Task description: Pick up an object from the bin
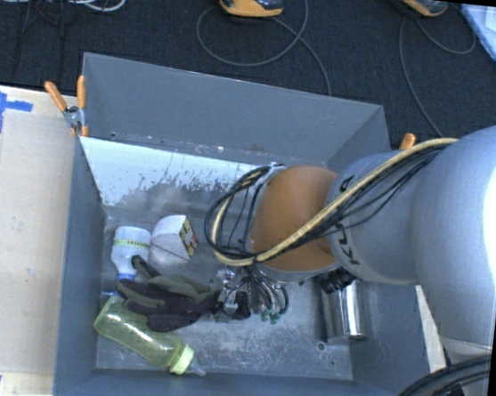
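Observation:
My gripper (233, 304) reaches down near the middle of the bin floor, under the orange cover. Its fingertips sit at the right end of a dark glove (164, 297), which lies flat and stretches to the left. Whether the glove is between the fingers is hidden. A green bottle (141, 336) with a pale cap lies in front of the glove, near the bin's front wall. A white ball (171, 236) with a yellow-brown label rests behind the glove.
A white bottle with a blue end (130, 250) lies by the left wall. A shiny metal cylinder (343, 310) lies on the right, under the arm. The arm and its cables cover the bin's right rear part.

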Motion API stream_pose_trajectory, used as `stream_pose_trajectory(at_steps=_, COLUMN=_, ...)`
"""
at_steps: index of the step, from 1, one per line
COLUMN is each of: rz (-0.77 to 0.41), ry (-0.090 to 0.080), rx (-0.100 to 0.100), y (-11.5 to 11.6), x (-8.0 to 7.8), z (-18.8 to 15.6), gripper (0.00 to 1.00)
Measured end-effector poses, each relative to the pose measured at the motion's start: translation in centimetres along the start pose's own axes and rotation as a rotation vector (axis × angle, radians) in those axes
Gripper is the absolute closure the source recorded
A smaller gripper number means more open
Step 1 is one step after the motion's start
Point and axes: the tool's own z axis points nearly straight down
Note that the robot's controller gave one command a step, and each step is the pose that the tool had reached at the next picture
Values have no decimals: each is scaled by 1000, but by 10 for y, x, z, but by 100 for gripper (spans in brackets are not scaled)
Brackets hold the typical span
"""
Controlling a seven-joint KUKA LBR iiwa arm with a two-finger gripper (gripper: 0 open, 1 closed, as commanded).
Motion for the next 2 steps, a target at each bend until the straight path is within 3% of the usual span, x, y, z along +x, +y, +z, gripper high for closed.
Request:
stream_pose_trajectory(at_steps=1, rz=0, ry=0, rx=0, y=0, x=0, z=0, gripper=100)
stream_pose_trajectory(at_steps=2, rz=-2, ry=1, rx=0, y=8, x=2, z=-90, gripper=100)
